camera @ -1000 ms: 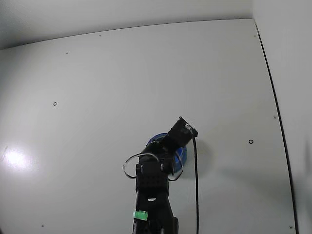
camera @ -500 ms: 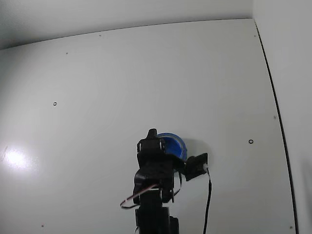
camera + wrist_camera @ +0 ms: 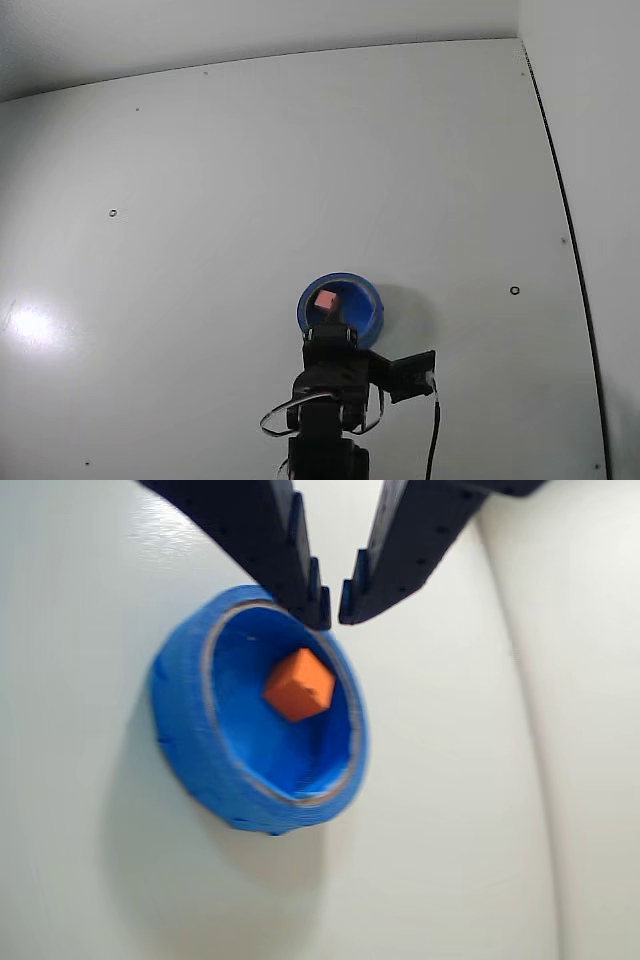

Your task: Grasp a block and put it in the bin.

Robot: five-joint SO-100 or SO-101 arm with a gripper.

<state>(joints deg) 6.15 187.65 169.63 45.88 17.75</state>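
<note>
On my wrist view the end effector comes in from the top edge, its two black fingers nearly closed with only a thin slit between the tips, and nothing is held between them. The tips sit over the upper rim of the bin, which fills the centre left of the frame on the white table. The block looks orange here and lies inside the bin, a little above its middle, tilted on an edge or corner, clear of the fingers.

On my fixed view the bin sits low in the frame, slightly right of centre, with the block showing pink in its left half. The arm rises from the bottom edge, its top overlapping the lower part of the bin; I cannot make out the fingers from this angle.
</note>
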